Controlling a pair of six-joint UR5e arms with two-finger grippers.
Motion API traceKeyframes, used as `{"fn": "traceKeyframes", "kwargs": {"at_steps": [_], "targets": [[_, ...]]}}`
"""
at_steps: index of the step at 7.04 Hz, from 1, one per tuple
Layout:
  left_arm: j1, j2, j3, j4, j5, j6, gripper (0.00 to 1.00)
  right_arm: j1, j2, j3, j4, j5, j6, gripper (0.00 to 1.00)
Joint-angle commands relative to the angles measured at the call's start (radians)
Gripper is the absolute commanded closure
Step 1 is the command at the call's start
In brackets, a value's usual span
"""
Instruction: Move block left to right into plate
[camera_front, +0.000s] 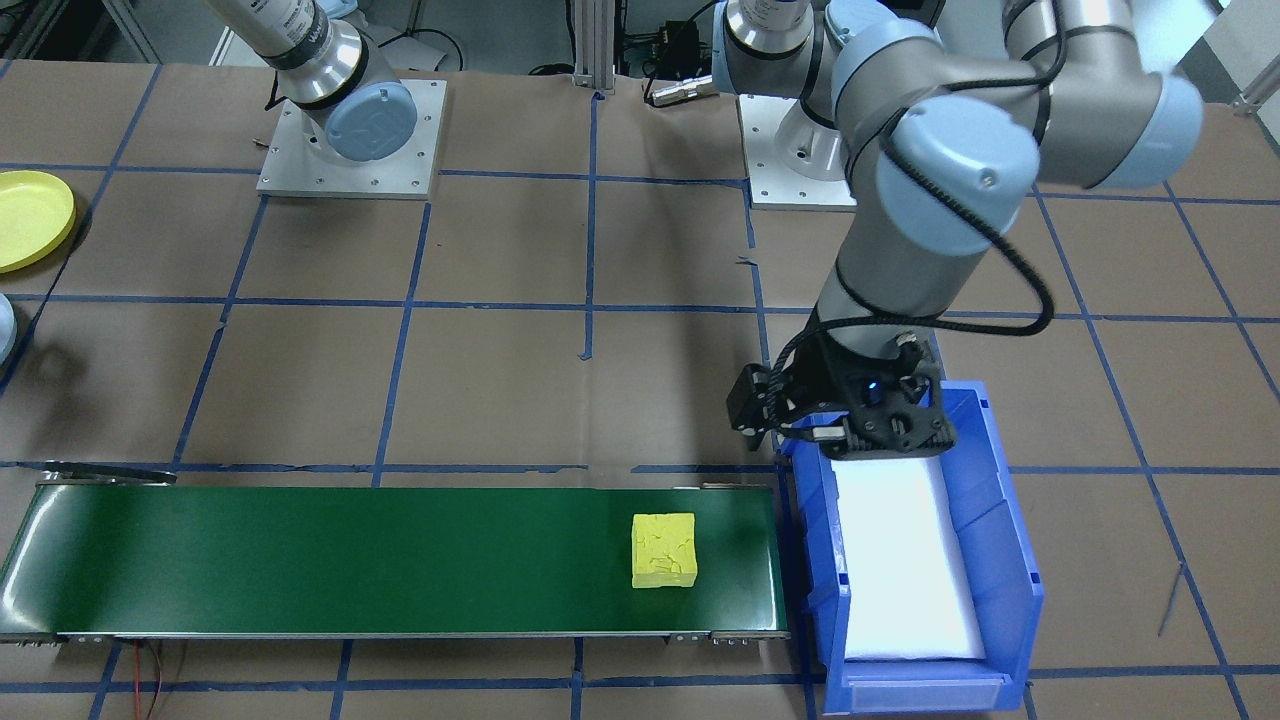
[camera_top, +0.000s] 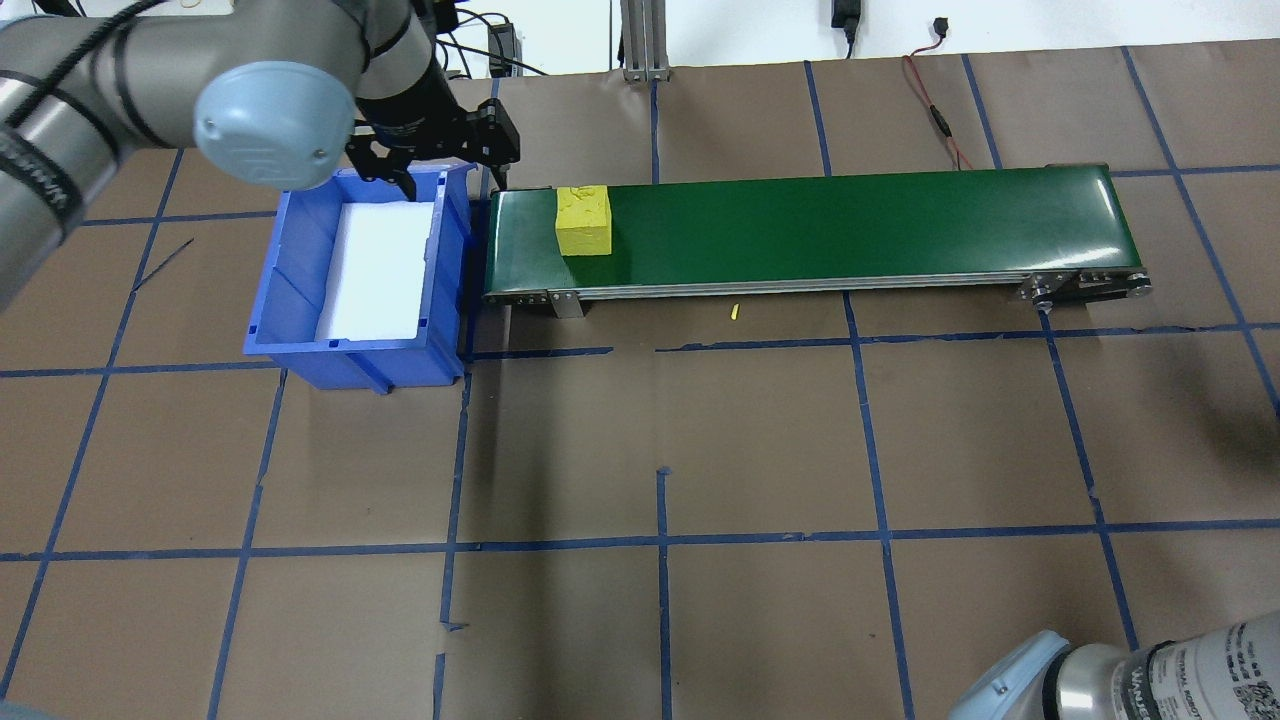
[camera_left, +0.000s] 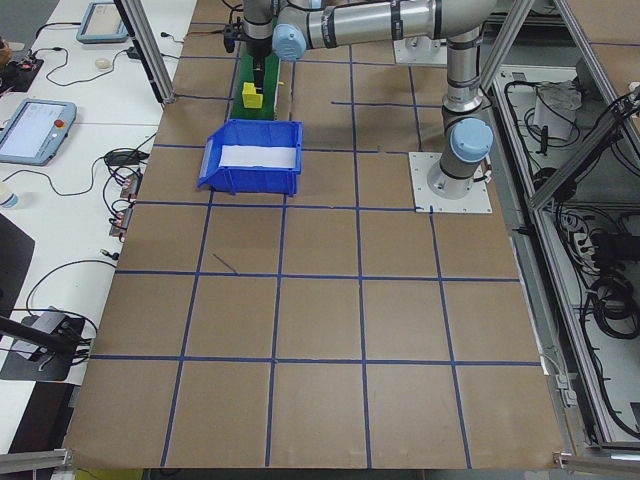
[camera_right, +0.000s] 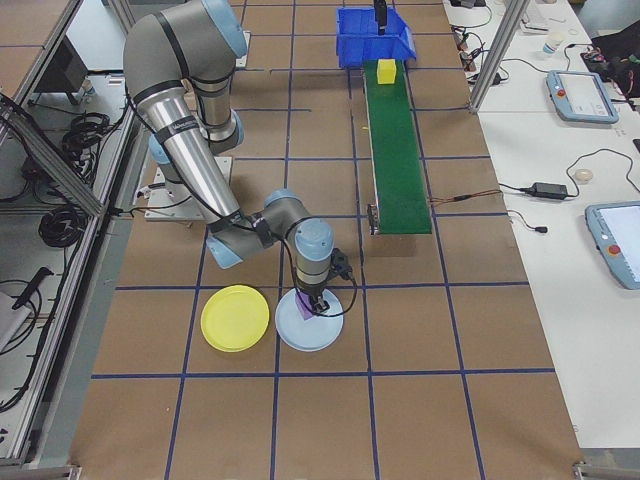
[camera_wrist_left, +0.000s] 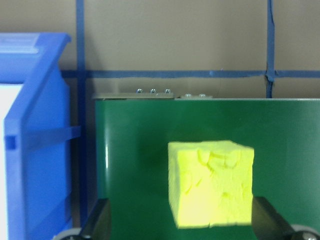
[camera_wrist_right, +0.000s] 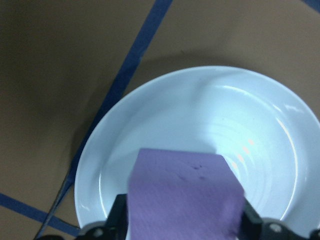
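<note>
Purple block (camera_wrist_right: 185, 192) sits pinched in the right gripper (camera_wrist_right: 182, 225), just above the pale blue plate (camera_wrist_right: 280, 125): release comes next. Over at the belt's end, the left gripper (camera_front: 850, 425) hangs spread, with the yellow block (camera_front: 664, 550) at its eight o'clock.

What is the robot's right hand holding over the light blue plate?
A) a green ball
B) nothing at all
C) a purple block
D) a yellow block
C: the right wrist view shows a purple block between the fingers of the right hand, just above the light blue plate; the yellow block sits far off on the green conveyor belt.
</note>
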Motion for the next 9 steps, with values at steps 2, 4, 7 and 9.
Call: {"fn": "traceKeyframes", "kwargs": {"at_steps": [2,4,7,9], "targets": [[0.064,0.236,-0.057,-0.225,0.003,0.070,0.00,0.049,-0.162,-0.022,0.151,-0.090,0.187,0.00],[0.064,0.312,-0.044,-0.329,0.065,0.080,0.00,0.329,-0.211,-0.062,0.255,-0.012,0.447,0.00],[0.064,0.309,-0.049,-0.323,0.032,0.091,0.00,0.644,-0.198,-0.122,0.261,0.096,0.963,0.00],[0.068,0.310,-0.044,-0.321,0.034,0.096,0.00,0.767,-0.130,-0.245,0.308,0.183,1.167,0.00]]}}
